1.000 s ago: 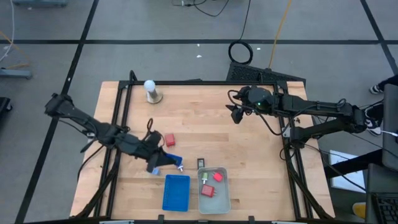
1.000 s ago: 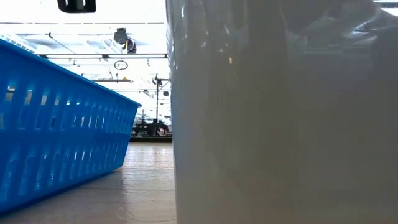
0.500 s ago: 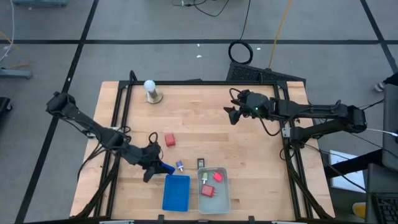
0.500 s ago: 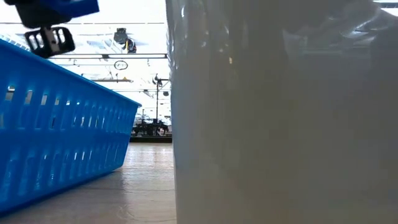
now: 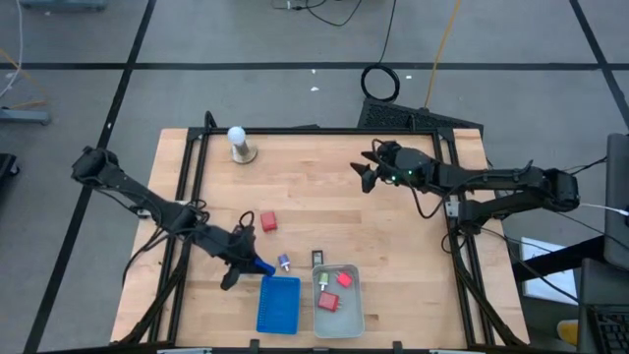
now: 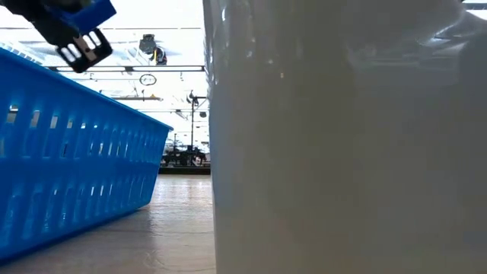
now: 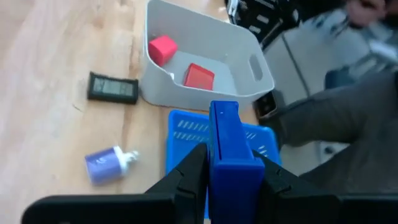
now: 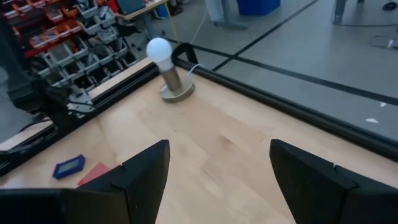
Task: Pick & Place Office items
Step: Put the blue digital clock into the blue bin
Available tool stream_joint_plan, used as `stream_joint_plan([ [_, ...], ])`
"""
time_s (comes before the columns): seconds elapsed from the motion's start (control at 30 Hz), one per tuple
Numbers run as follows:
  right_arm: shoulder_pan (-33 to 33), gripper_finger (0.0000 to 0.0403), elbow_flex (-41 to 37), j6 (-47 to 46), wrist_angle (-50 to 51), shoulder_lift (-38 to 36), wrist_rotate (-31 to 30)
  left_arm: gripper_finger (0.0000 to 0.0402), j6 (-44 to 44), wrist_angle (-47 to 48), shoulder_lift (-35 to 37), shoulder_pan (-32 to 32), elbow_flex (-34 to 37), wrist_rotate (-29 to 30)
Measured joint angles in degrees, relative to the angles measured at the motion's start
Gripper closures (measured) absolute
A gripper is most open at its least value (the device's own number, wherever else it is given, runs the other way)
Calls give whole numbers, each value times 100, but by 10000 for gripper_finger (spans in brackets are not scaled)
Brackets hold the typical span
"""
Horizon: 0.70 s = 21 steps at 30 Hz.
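My left gripper (image 5: pixel 254 265) is shut on a blue blocky office item (image 7: pixel 231 149) and hangs just off the far left corner of the blue tray (image 5: pixel 279 304). The low view shows that item (image 6: pixel 77 29) high above the tray's wall. A purple-topped item (image 5: pixel 283 262) and a small black one (image 5: pixel 317 259) lie flat on the table beside it. A red block (image 5: pixel 268 220) sits farther back. Two red items (image 7: pixel 163 48) (image 7: pixel 199 76) lie in the pale grey tray (image 5: pixel 350 313). My right gripper (image 5: pixel 366 177) is open and hovers over the far right part of the table. My left gripper pinches the blue item between its two fingers, one on each long side (image 7: pixel 214 163). The fingers (image 7: pixel 186 177) slant down from the table's left, and the item's free end (image 7: pixel 224 112) sticks out past them. It is lifted clear of the table.
A white ball on a round base (image 5: pixel 237 144) stands near the far left corner, also seen as the white ball (image 8: pixel 160 50) in the right wrist view. Black frame rails (image 5: pixel 192 187) run along the table's left, far and right sides. Bare wood lies in the middle.
My left gripper has carried the blue item toward the table's near edge, up to the blue tray's far left corner. In the low view the item has come into sight above the tray and tipped. My right gripper has sunk a little and shifted slightly left.
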State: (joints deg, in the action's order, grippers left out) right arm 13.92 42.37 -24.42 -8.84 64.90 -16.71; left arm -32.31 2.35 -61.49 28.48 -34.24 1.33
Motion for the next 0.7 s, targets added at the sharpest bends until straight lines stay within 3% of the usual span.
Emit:
stream_joint_plan([
  [0.33, 71, 135, 0, -56, 2, 0, -122, 326, 1949, 103, 0, -211, -103, -421],
  [0.53, 74, 135, 0, -62, 4, 0, -123, 326, 2387, 347, -323, -198, -103, -414],
  [0.7, 74, 135, 0, -79, 8, 0, -123, 326, 2457, -70, -898, -118, -103, -405],
])
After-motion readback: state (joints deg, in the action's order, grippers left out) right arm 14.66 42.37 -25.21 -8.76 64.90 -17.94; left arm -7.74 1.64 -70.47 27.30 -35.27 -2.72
